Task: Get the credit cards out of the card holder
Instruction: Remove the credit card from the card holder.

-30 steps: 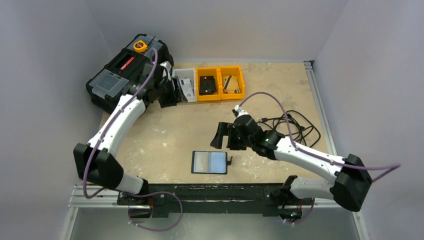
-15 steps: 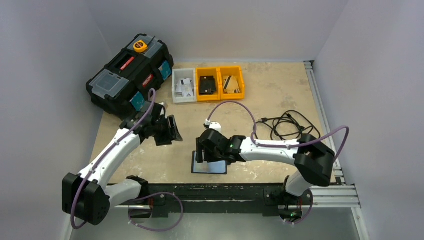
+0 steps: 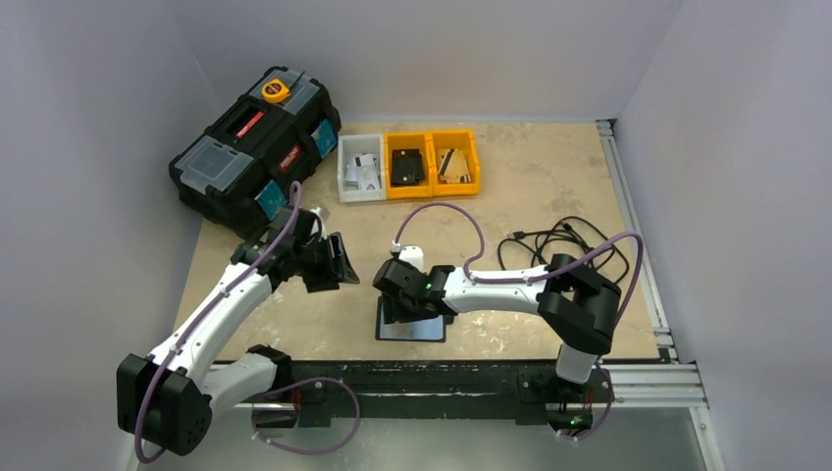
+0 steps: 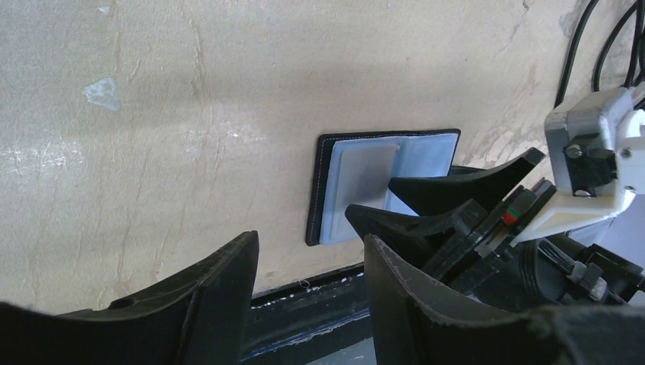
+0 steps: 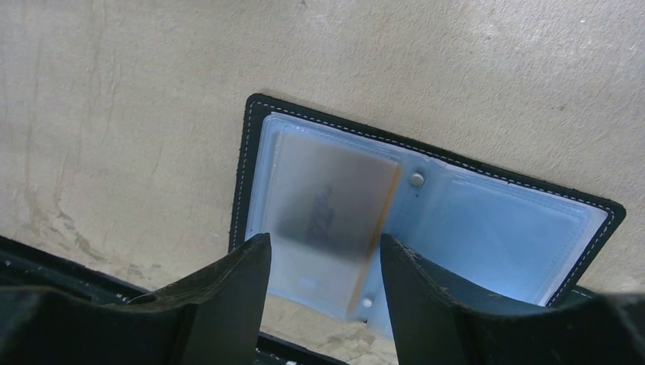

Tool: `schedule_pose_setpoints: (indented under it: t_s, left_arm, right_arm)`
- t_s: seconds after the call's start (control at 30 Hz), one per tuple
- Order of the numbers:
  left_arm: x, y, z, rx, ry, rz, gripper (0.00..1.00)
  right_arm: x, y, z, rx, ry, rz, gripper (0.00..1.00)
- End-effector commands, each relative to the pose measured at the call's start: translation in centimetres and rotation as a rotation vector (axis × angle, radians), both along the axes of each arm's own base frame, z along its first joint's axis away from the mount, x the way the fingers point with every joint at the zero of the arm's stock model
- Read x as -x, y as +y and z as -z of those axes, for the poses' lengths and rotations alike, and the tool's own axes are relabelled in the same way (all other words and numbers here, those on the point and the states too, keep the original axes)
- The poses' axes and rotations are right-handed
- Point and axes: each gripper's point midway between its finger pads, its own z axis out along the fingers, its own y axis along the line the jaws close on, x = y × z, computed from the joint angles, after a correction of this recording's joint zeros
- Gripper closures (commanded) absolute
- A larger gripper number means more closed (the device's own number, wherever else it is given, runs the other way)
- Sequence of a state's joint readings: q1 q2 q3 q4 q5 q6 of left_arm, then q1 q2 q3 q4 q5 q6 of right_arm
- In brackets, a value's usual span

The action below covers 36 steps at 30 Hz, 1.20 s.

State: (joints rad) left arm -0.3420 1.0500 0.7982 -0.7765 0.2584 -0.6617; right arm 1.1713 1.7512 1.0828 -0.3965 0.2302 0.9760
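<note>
The card holder (image 3: 412,331) lies open and flat near the table's front edge; its black rim (image 5: 251,152) frames pale blue inner pockets. One of the credit cards (image 5: 335,198), greyish with an orange edge, sits in the left pocket. My right gripper (image 5: 323,239) hovers over that pocket, jaws apart, a finger on each side of the card's lower part and nothing pinched. From above, the right gripper (image 3: 402,299) hides the holder's upper half. My left gripper (image 3: 338,263) hangs open and empty to the holder's left. In the left wrist view, the left gripper (image 4: 310,239) looks toward the holder (image 4: 335,190).
A large black toolbox (image 3: 250,147) stands at the back left. Beside it sit a white bin (image 3: 361,167) holding cards and two orange bins (image 3: 409,167). A tangle of black cable (image 3: 569,245) lies on the right. The black front rail (image 3: 392,378) borders the near edge.
My left gripper has pulled back from the white bin to the middle left of the table. My right gripper has swung left and down over the open card holder, its jaws narrowing.
</note>
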Motion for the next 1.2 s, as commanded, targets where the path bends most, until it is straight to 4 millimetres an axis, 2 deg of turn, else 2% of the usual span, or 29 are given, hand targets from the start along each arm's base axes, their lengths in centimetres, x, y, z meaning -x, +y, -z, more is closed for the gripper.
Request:
schedule_pose_setpoints:
  t_s: [0.0, 0.17, 0.27, 0.37, 0.63, 0.87, 1.07, 1.17]
  left_arm:
    - [-0.2, -0.6, -0.2, 0.029, -0.017, 0.024, 0.48]
    - [0.0, -1.0, 0.1, 0.037, -0.004, 0.035, 0.49]
    - [0.4, -1.1, 0.8, 0.034, 0.018, 0.04, 0.5]
    - [0.9, -1.6, 1.5, 0.055, 0.051, 0.047, 0.51]
    - [1.9, -4.3, 2.7, 0.131, 0.104, 0.094, 0.54]
    - [2.3, -7.3, 3.9, 0.166, 0.142, 0.156, 0.58]
    - [3.2, -10.2, 5.9, 0.159, 0.182, 0.221, 0.61]
    - [3.6, -10.9, 6.9, 0.15, 0.203, 0.232, 0.62]
  right_arm:
    - [-0.7, 0.2, -0.2, 0.033, -0.023, 0.028, 0.46]
    - [0.1, -0.1, 1.3, 0.058, 0.019, 0.003, 0.48]
    - [0.2, -0.7, 2.3, 0.093, 0.023, -0.008, 0.56]
    - [0.2, -1.5, 3.0, 0.094, 0.036, -0.006, 0.7]
    - [0.3, -2.8, 4.0, 0.003, 0.069, -0.02, 0.9]
    - [0.2, -2.7, 4.1, -0.114, 0.095, -0.029, 0.93]
    - [0.2, -2.6, 4.0, -0.149, 0.104, -0.032, 0.93]
    - [0.2, -2.5, 4.0, -0.166, 0.105, -0.033, 0.93]
